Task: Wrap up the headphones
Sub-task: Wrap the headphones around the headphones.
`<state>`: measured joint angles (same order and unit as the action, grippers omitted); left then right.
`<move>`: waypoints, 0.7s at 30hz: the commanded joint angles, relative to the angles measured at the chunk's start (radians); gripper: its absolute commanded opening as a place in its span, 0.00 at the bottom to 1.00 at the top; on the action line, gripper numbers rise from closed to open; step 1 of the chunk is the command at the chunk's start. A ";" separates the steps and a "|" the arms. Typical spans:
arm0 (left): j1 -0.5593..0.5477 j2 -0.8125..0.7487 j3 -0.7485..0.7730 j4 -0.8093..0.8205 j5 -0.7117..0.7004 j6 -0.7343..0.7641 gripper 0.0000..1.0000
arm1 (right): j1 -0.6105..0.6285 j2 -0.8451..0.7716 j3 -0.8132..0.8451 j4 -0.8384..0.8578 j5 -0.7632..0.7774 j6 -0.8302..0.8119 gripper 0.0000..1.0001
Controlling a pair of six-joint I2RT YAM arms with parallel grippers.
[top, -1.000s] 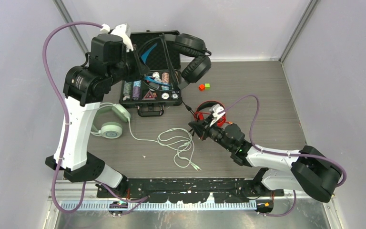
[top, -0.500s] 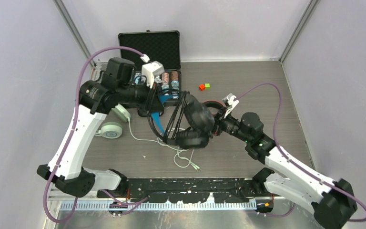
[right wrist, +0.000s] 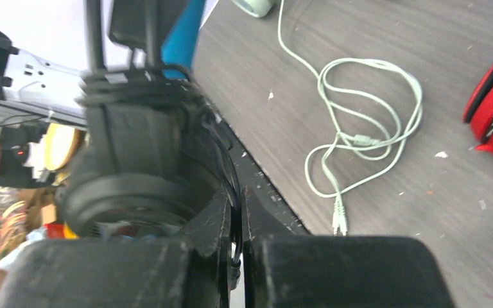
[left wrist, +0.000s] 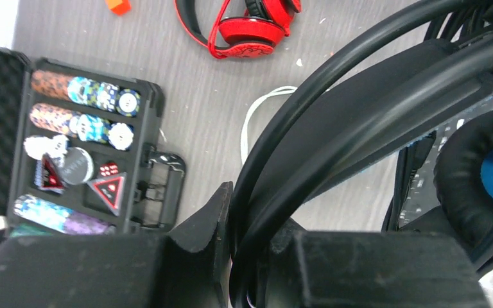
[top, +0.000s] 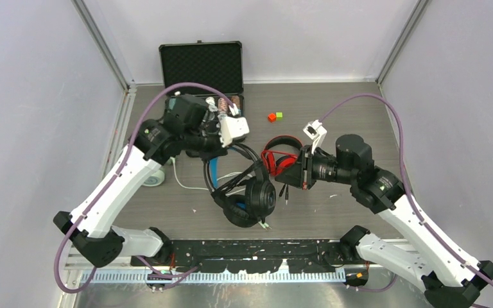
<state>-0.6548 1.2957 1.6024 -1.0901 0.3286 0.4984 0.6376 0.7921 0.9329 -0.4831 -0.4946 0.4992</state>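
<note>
Headband of the black headphones (top: 251, 199) is pinched between the jaws of the left gripper (left wrist: 250, 218), with the earcups hung below it near the table's (top: 334, 102) front edge. Contact with the table cannot be told. Their thin black cable (right wrist: 231, 168) is clamped in the nearly closed jaws of the right gripper (right wrist: 234, 199). The red headphones (left wrist: 250, 29) are seen flat on the table between both arms. The mint-green headphones (right wrist: 253, 5) are mostly hidden by the left arm, their pale cable (right wrist: 358, 138) looped loosely on the table. An open chip case (top: 200, 67) is seen at the far edge.
</note>
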 commanded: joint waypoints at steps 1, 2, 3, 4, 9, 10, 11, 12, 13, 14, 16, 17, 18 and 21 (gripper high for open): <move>-0.066 -0.086 -0.086 0.103 -0.209 0.189 0.00 | -0.015 0.031 0.112 -0.077 -0.068 0.117 0.00; -0.080 -0.100 -0.111 0.132 -0.250 0.203 0.00 | -0.015 0.043 0.119 -0.062 -0.087 0.146 0.01; -0.092 -0.112 -0.124 0.153 -0.290 0.218 0.00 | -0.016 0.054 0.126 -0.047 -0.101 0.171 0.01; -0.103 -0.125 -0.140 0.174 -0.316 0.234 0.00 | -0.015 0.062 0.132 -0.034 -0.108 0.198 0.01; -0.130 -0.166 -0.196 0.253 -0.493 0.292 0.00 | -0.015 0.069 0.135 0.037 -0.122 0.308 0.01; -0.134 -0.162 -0.195 0.245 -0.524 0.296 0.00 | -0.016 0.065 0.133 0.060 -0.123 0.335 0.00; -0.139 -0.156 -0.195 0.238 -0.552 0.299 0.00 | -0.016 0.060 0.127 0.087 -0.123 0.364 0.01; -0.146 -0.151 -0.198 0.233 -0.574 0.300 0.00 | -0.015 0.057 0.116 0.126 -0.122 0.400 0.00; -0.154 -0.149 -0.201 0.233 -0.586 0.299 0.00 | -0.016 0.054 0.107 0.159 -0.117 0.430 0.00; -0.157 -0.148 -0.206 0.235 -0.588 0.296 0.00 | -0.016 0.055 0.104 0.174 -0.103 0.445 0.00; -0.165 -0.143 -0.219 0.247 -0.577 0.289 0.00 | -0.016 0.056 0.107 0.151 -0.043 0.446 0.00; -0.170 -0.136 -0.221 0.252 -0.570 0.280 0.00 | -0.015 0.056 0.107 0.136 0.000 0.442 0.01; -0.176 -0.124 -0.218 0.254 -0.568 0.270 0.00 | -0.016 0.055 0.108 0.119 0.053 0.435 0.01; -0.192 -0.056 -0.168 0.227 -0.567 0.195 0.00 | -0.016 0.046 0.120 0.011 0.245 0.412 0.01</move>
<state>-0.8413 1.1717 1.3994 -0.7841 -0.1421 0.7128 0.6357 0.8917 1.0004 -0.4507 -0.4980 0.8970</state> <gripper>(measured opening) 0.153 0.094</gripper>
